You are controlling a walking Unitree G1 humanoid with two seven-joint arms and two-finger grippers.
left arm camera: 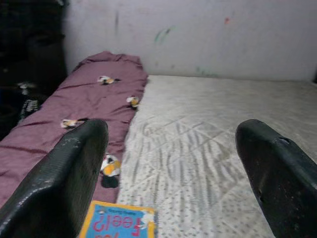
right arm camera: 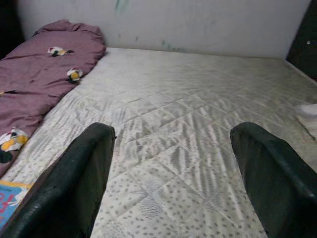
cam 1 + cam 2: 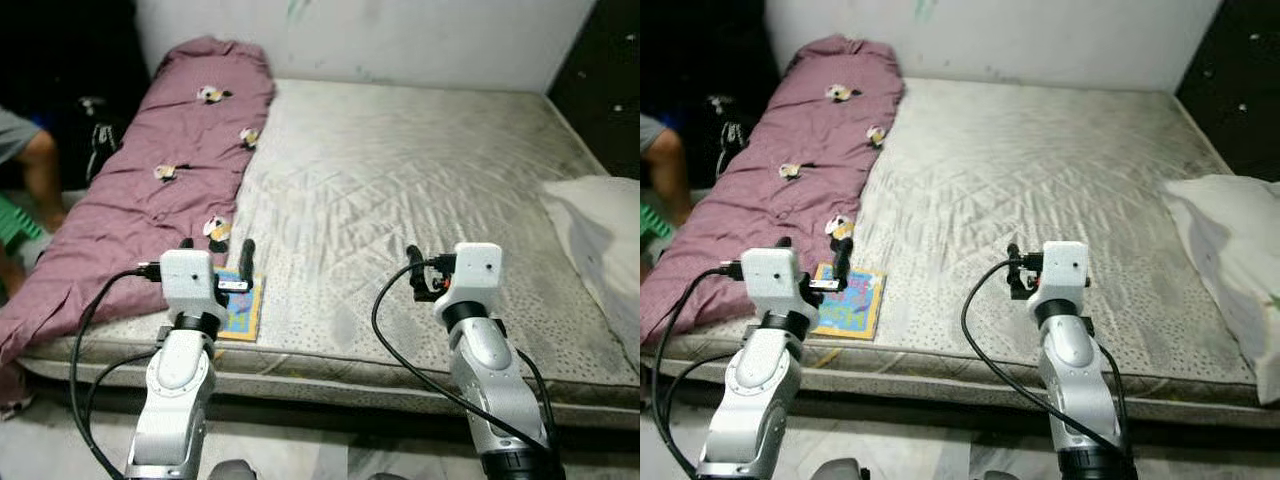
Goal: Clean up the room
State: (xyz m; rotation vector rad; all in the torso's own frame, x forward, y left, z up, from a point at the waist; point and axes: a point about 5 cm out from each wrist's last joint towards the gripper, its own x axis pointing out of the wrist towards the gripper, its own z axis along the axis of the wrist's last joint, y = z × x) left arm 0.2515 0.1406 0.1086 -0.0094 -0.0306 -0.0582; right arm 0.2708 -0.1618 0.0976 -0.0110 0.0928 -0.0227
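Mattress (image 3: 420, 180) with blanket (image 3: 170, 150), book (image 3: 848, 302), pillow (image 3: 600, 230)

A colourful book (image 3: 848, 302) lies on the mattress (image 3: 1040, 190) beside the purple blanket (image 3: 770, 180).

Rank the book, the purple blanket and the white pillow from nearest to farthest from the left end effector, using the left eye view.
1. Book: on the mattress edge, just under the left end effector.
2. Purple blanket: along the bed's left side, stretching to the wall.
3. White pillow: far across, at the bed's right edge.
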